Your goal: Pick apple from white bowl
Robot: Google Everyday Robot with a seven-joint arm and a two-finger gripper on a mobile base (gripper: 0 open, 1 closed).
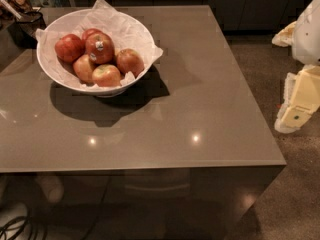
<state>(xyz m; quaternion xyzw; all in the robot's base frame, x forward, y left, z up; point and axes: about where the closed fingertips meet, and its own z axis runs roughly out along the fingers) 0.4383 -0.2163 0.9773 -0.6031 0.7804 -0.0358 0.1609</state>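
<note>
The apple lies well left of the gripper
It tops the white bowl; the gripper hangs beyond the table's right side, wide open.

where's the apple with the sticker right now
Camera view, upper left: the apple sits atop the pile in the white bowl, beside a plain red apple; the claw is off the right edge of the table.

My gripper sits right of the table, its arm cut off at the edge. The apple half hides a second apple.
</note>
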